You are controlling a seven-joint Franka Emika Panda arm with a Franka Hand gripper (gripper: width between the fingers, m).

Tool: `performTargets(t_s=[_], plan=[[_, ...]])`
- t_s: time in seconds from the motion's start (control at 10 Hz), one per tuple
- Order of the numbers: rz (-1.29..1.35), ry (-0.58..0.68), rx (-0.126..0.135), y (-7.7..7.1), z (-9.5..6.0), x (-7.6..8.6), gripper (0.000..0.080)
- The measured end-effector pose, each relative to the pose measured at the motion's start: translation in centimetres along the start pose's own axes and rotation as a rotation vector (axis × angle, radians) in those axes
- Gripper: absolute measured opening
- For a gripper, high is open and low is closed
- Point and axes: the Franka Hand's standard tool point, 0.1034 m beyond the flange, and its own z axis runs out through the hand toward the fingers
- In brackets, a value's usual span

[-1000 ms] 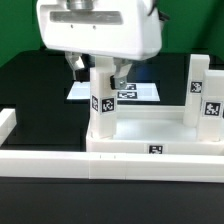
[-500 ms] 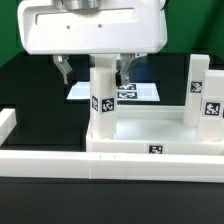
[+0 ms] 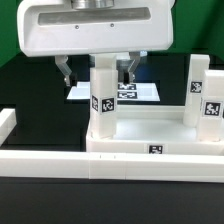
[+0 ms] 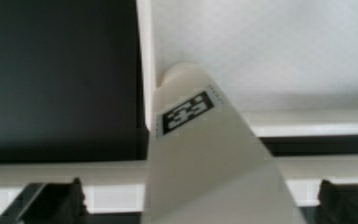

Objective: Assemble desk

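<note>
The white desk tabletop (image 3: 150, 128) lies flat with its raised rim toward the front. A square white leg (image 3: 101, 105) with a tag stands upright at its corner on the exterior view's left. My gripper (image 3: 97, 76) hangs over that leg, open, one finger on each side of its upper end and neither touching it. In the wrist view the leg (image 4: 202, 150) rises between the dark fingertips (image 4: 51, 203) of the gripper (image 4: 197, 205), and the tabletop (image 4: 282, 60) lies below. Two more legs (image 3: 199, 85) (image 3: 212, 108) stand at the exterior view's right.
Low white border rails run along the front (image 3: 50, 165) and the exterior view's left (image 3: 8, 125). The marker board (image 3: 140, 92) lies flat on the black table (image 3: 40, 90) behind the tabletop.
The hand has turned about its own axis to face square-on, so its fingers now straddle the left leg evenly. The jaws stayed wide, and the leg and tabletop did not move.
</note>
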Motion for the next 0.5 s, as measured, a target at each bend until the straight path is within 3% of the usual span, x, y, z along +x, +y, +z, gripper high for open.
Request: performTargets(t_s=[0.5], plan=[[-0.278, -0.005, -0.017, 0.19, 0.43, -0.29, 0.0649]])
